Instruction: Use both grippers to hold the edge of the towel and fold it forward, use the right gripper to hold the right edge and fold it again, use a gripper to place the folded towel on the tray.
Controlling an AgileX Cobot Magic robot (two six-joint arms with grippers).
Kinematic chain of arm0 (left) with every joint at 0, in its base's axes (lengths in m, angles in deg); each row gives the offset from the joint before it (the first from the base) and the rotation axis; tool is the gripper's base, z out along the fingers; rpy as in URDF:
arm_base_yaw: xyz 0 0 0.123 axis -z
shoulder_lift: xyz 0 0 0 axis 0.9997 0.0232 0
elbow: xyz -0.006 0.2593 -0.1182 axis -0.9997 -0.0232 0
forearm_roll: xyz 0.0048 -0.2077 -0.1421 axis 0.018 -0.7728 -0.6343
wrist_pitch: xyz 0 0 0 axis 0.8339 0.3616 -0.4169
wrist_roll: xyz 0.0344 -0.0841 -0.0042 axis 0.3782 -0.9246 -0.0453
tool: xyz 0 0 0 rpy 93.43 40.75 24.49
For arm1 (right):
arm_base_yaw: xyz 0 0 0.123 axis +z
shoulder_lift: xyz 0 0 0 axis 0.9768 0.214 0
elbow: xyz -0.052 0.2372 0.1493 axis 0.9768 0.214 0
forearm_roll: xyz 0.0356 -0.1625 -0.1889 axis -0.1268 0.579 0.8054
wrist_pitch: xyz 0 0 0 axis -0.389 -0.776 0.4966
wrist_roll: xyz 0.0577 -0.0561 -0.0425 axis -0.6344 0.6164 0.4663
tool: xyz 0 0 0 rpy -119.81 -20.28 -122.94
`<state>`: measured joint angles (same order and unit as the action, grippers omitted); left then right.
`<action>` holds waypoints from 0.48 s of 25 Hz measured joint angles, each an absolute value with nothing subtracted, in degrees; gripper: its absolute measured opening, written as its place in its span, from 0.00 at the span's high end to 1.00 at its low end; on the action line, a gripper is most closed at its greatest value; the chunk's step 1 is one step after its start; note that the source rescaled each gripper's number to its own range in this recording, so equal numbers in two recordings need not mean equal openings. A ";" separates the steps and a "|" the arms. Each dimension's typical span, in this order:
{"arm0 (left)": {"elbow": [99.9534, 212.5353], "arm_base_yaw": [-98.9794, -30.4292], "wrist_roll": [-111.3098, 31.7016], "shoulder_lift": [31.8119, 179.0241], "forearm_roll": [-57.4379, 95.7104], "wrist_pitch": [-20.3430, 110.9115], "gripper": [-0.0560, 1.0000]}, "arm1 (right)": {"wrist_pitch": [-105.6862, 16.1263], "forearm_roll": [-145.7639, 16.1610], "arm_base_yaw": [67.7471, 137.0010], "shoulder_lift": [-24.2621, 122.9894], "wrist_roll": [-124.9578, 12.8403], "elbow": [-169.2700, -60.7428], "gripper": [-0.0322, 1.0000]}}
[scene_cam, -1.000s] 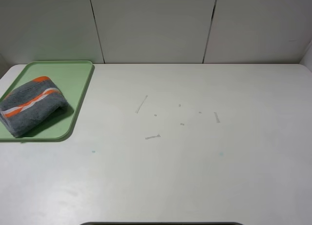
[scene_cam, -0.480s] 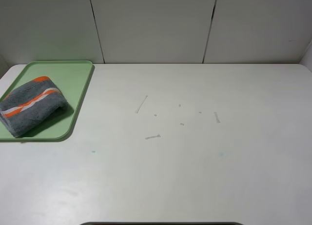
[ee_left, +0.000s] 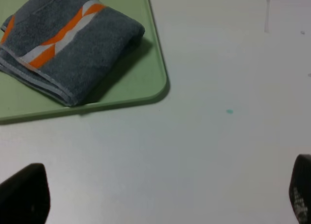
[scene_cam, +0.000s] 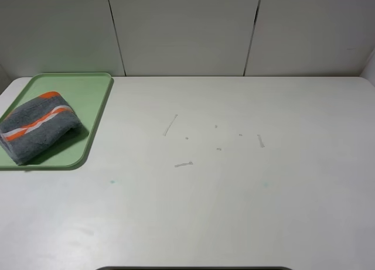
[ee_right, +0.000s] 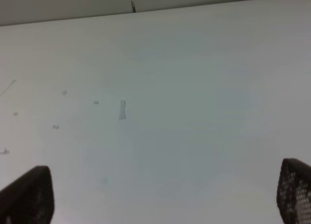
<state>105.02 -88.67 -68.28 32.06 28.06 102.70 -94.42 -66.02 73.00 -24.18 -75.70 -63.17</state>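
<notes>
The towel lies folded into a thick grey bundle with an orange and white stripe on top, resting on the pale green tray at the table's far left. The left wrist view shows the same towel on the tray, its stitched edge at the near side of the bundle. My left gripper hangs open over bare table, well back from the tray, nothing between its fingertips. My right gripper is open above the white table, holding nothing. Neither arm appears in the exterior high view.
The white table carries a few small scuff marks near its middle. A panelled white wall closes the far side. A tiny teal speck sits on the table beside the tray.
</notes>
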 joint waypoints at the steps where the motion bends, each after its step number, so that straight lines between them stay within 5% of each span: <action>1: 105.02 -88.67 -68.28 32.06 28.06 102.70 0.00 | -94.42 -66.02 73.00 -24.18 -75.70 -63.17 0.00; 12: 105.02 -88.67 -68.28 32.06 28.06 102.70 0.00 | -94.42 -66.02 73.00 -24.18 -75.70 -63.17 0.00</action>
